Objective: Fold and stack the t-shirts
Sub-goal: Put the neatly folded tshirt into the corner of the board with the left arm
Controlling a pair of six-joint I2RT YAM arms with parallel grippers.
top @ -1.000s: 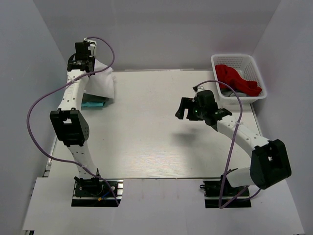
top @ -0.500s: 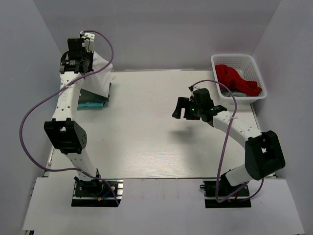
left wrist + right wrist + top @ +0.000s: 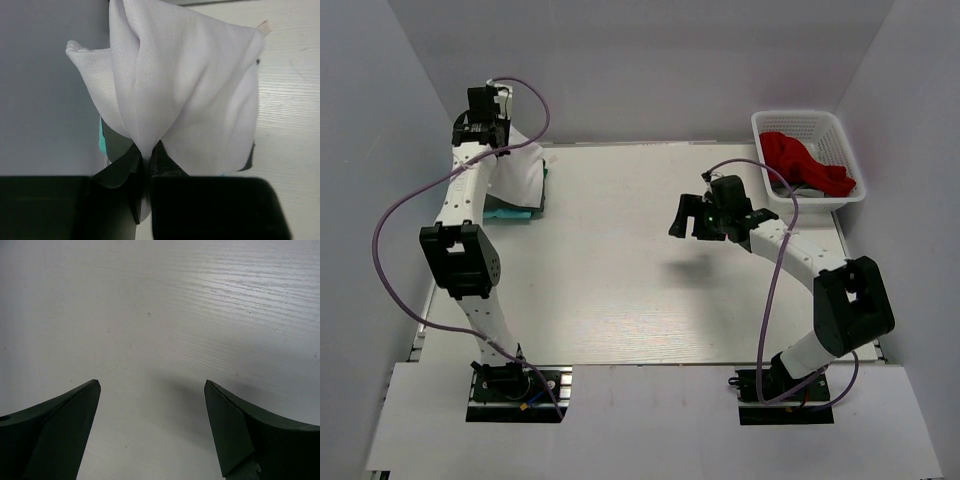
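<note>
Since a second ago the right arm has pulled its elbow in and nudged its claw a bit further toward the middle of the table (image 3: 620, 270). The left arm leaned out toward the table's left edge and came back, so it's roughly where it started.

The left claw (image 3: 147, 159) is clenched on a pinch of the white shirt (image 3: 185, 90), with both fingers squeezed together on a bunched fold. The cloth hangs off that pinch in loose drapes. It hangs over the table's far-left corner, right above the teal shirt (image 3: 510, 211) lying flat there. A dark layer peeking out under the white cloth looks like the dark grey shirt (image 3: 115, 142), though only slivers of it show.

The right claw (image 3: 151, 385) is released, with its fingers spread wide and nothing between them. It hovers over bare tabletop right of the table's middle. At the table's far-right corner sits a white basket (image 3: 800, 114) with a red cloth (image 3: 805, 160) heaped inside.
</note>
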